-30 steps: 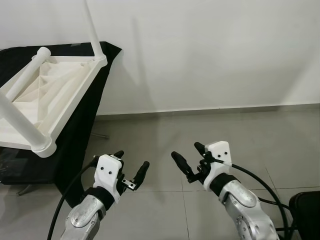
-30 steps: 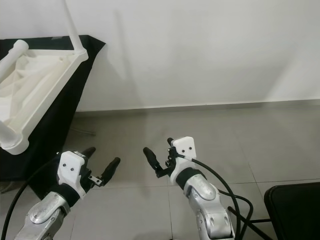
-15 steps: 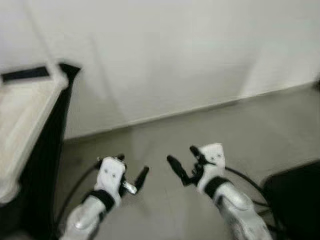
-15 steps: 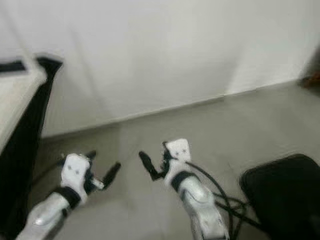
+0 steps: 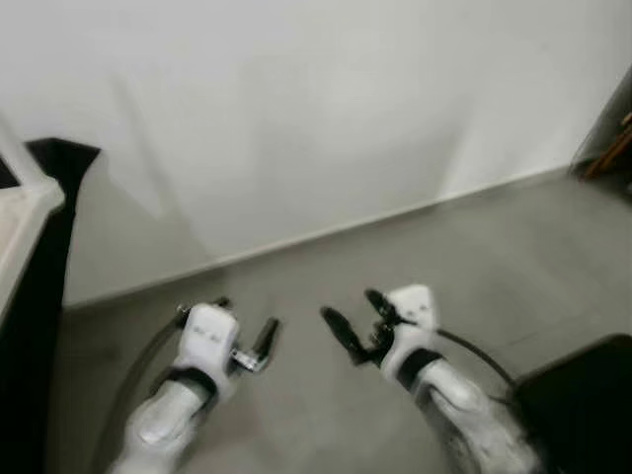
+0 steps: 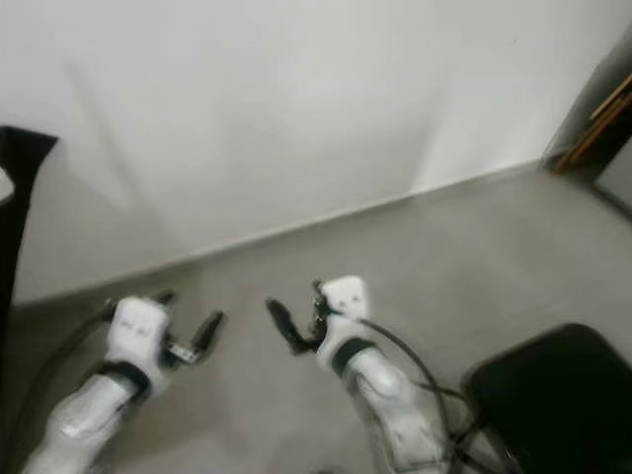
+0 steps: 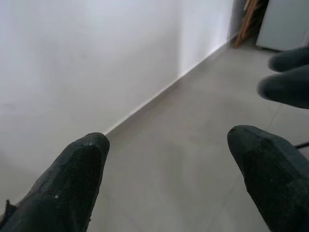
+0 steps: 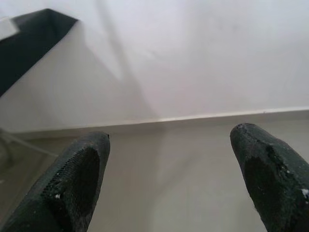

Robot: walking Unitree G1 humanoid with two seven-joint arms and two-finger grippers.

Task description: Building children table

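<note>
The upturned white children's table shows just a corner at the far left edge, resting on a black-draped stand. Both arms are held out low over the grey tiled floor, away from the table. My left gripper is open and holds nothing; in its wrist view the fingers stand wide apart over bare floor. To its right, my right gripper is open too, with its fingers spread before the wall and the black cloth. The head views are blurred.
A black seat-like object sits on the floor at the lower right, with black cables beside it. Wooden pieces lean at the far right. A white wall closes the space ahead.
The camera has swung to the right: the white table has slid almost out at the left, and the black object shows more and wooden pieces have come in. Both grippers keep their open pose.
</note>
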